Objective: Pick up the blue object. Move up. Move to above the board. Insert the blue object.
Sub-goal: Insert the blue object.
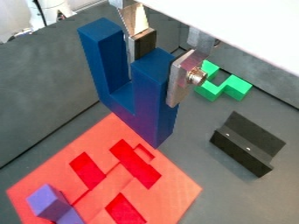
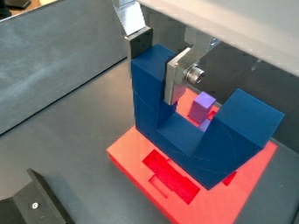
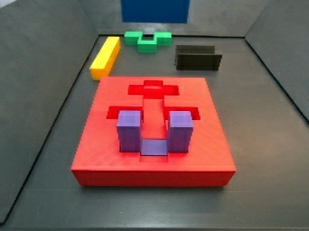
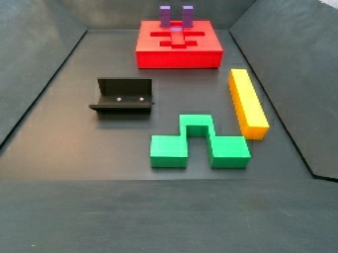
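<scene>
Jaws (image 1: 158, 61) clamped on one prong of the blue object (image 1: 135, 87), held in the air above the board (image 1: 176, 188) (blue edge visible at the top in a side view (image 3: 154, 9)). Purple block (image 3: 147, 133) seated in board. Green block (image 4: 196, 141), yellow bar (image 4: 247, 101), fixture (image 4: 123, 97) on floor.

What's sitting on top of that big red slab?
A purple U-shaped block sits seated in the board; open cross-shaped recesses lie behind it. The gripper holds the blue object above, hiding part.
</scene>
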